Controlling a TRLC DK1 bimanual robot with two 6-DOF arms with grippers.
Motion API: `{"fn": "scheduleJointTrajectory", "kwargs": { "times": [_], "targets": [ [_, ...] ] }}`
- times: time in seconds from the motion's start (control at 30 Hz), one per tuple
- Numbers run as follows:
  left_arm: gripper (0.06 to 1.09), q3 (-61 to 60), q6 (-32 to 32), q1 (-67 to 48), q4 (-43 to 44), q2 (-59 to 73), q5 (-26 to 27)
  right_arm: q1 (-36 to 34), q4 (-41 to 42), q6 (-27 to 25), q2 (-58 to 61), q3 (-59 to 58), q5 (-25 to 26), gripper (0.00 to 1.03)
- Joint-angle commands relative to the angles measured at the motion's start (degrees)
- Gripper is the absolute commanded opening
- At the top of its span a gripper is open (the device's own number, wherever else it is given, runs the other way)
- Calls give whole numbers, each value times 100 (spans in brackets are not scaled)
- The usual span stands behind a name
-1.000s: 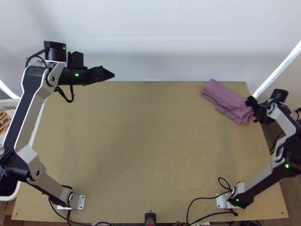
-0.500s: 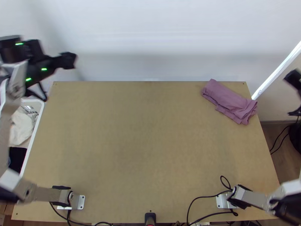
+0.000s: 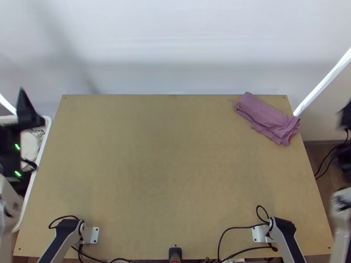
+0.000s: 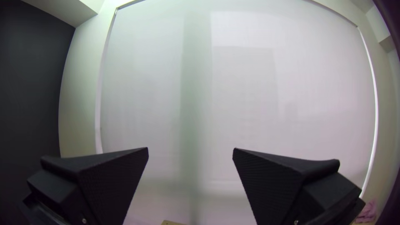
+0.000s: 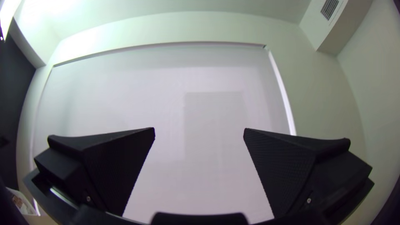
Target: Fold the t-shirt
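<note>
Here we are with the t-shirt (image 3: pixel 267 117) in a compact, folded bundle on the far right corner of the table (image 3: pixel 166 166), lying at a slant, its looser layers at the right edge. We'd guess it's parked there as finished work, out of the arms' way; folding looks done to us. Both pincers are released and holding nothing: the left gripper (image 4: pixel 190 150) has its fingers wide apart, and so does the right gripper (image 5: pixel 199 129). The arms are out at the table's sides, the left one by the white basket (image 3: pixel 46 138) with pale cloth (image 3: pixel 30 144) inside, and we'd read that as standing clear, since nothing needs pinning. On to the lettering: we can make out none on the shirt, and the dark marks inside the basket are too small to call.
</note>
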Motion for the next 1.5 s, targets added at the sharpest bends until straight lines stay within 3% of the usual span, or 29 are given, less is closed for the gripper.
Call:
{"fn": "scheduleJointTrajectory", "kwargs": {
  "times": [0.0,0.2,0.53,0.73,0.77,0.83,0.97,1.1,1.47],
  "targets": [
    [104,-1340,339,26,744,-795,-209,554,266,-302,-507,-1287,-33,99],
    [104,-3616,497,26,1895,-2158,-253,897,266,-153,-1087,-2746,38,99],
    [104,-5436,75,-71,2010,-3828,-218,1091,301,-3,-1685,-4618,178,99],
    [104,-5682,-4,43,1518,-3942,-279,1047,257,-170,-2854,-5637,178,99],
    [104,-5717,-13,43,1412,-3951,-279,1047,64,-188,-3223,-5769,178,99],
    [104,-5805,-4,43,1157,-3951,-279,1003,-1078,-153,-4031,-5769,187,99],
    [104,-6051,-57,-1,700,-3951,-271,809,-2195,120,-4067,-5752,196,99],
    [104,-6121,-66,149,691,-3863,-262,765,-2256,49,-4049,-5743,415,99],
    [104,-6121,-66,140,700,-3933,-218,792,-2265,49,-4049,-5743,424,99]
  ]
}}
